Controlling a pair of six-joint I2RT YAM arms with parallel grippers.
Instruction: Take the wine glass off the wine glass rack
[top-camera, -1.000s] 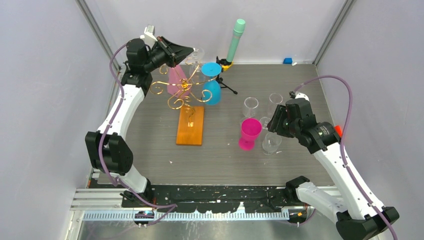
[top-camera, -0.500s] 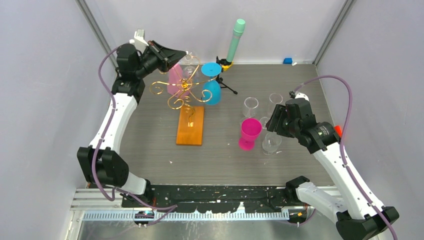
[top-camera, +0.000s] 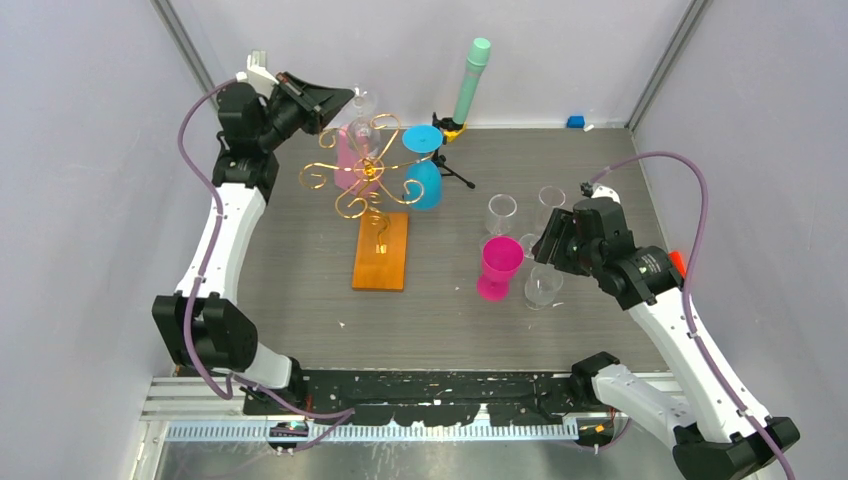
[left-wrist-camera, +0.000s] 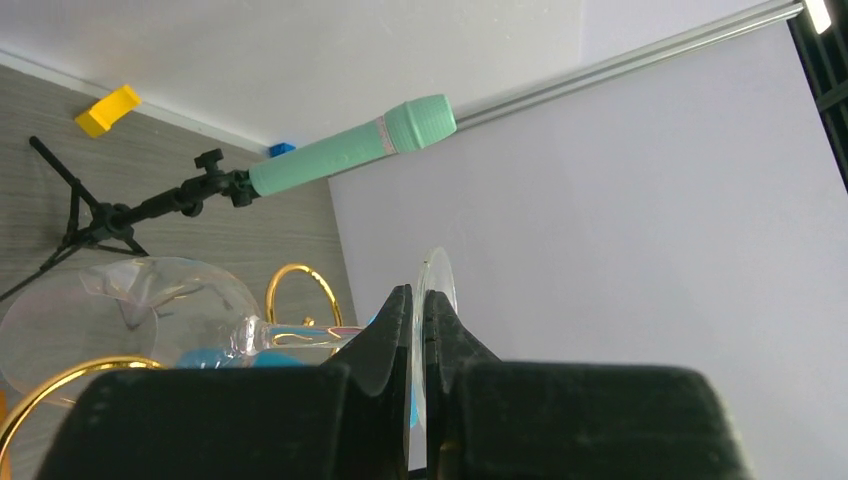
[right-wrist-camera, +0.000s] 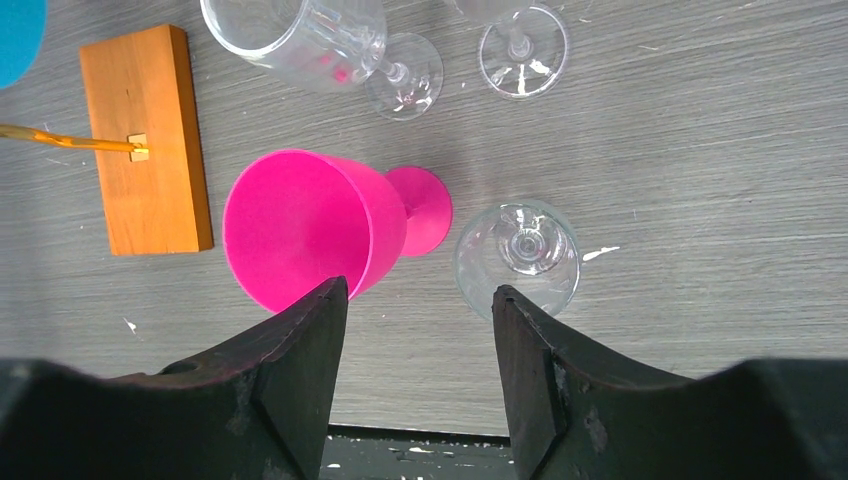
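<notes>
- The left tool (left-wrist-camera: 420, 312) is closed, pinching the thin round foot of the clear wine glass (left-wrist-camera: 165, 305) between its fingers.
- That glass hangs upside down, held high at the back left top of the wine glass rack (top-camera: 365, 172), with its bowl beside the gold scrolls. Whether its stem rests on the wire cannot be told.
- The rack stands on the surface (top-camera: 300, 290), with a pale pink glass (top-camera: 350, 158) and a blue glass (top-camera: 426, 186) hanging from it.
- The right tool (right-wrist-camera: 420, 320) is open and grips nothing. It hovers above a magenta glass (right-wrist-camera: 300, 225) and an upright see-through glass (right-wrist-camera: 518, 255), well apart from the rack.
- A black tripod carrying a mint-green cylinder (top-camera: 472, 75) stands behind the rack.
</notes>
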